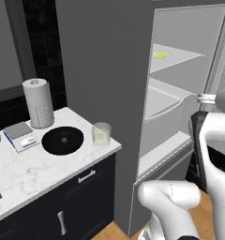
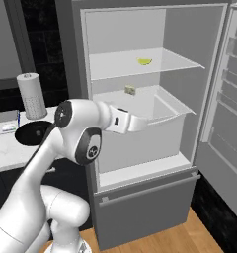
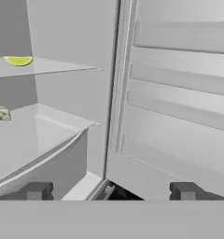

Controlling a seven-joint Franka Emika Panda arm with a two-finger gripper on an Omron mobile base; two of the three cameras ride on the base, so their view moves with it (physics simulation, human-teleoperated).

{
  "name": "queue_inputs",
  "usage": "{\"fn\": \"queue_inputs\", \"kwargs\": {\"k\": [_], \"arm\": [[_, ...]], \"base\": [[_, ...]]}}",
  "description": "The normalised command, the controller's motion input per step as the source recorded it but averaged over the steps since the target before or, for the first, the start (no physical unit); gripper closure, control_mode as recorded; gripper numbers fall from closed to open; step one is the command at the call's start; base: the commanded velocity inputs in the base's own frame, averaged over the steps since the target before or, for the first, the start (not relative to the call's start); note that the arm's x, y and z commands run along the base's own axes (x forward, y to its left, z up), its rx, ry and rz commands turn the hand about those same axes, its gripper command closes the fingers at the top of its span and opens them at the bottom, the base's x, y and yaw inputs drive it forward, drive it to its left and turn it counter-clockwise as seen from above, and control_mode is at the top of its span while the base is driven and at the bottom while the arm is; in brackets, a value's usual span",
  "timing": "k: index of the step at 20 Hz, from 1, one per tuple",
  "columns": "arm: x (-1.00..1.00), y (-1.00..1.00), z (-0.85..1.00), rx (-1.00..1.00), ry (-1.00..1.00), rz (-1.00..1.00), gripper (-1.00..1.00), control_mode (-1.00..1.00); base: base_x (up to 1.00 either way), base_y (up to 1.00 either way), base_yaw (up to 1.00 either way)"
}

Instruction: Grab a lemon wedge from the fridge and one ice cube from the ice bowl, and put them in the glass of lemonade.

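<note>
Gripper point(image 3: 111, 190) (jaws wide, tips cropped), lemon wedge point(image 3: 18, 60) half-hidden

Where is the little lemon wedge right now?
The lemon wedge lies on the upper white shelf of the open fridge, above the beige chunk on the shelf below.

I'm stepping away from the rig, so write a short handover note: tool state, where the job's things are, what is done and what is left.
Tool: open, empty, in front of the fridge, whose door stands open.
Lemon wedge: lying on the upper fridge shelf, untouched.
Beige chunk: on the shelf below; not the target.
Ice bowl and glass of lemonade: side by side on the counter, left of the fridge.
Done: fridge open.
Left: grab the wedge, drop it in the glass, then one ice cube.
</note>
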Motion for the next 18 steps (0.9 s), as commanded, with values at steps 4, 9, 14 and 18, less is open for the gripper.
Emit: {"fn": "queue_inputs", "kwargs": {"k": [4, 9, 14, 18], "arm": [[-0.09, 0.05, -0.02, 0.22, 0.34, 0.28, -1.0, -1.0], [-0.18, 0.04, 0.0, 0.18, 0.28, 0.23, -1.0, -1.0], [-0.52, 0.31, 0.0, 0.11, -0.01, 0.03, -1.0, -1.0], [-0.94, 0.86, -0.01, 0.02, -0.05, -0.07, -1.0, -1.0]], "base": [[0.0, 0.0, 0.0], [0.0, 0.0, 0.0], [0.0, 0.0, 0.0], [0.0, 0.0, 0.0]]}}
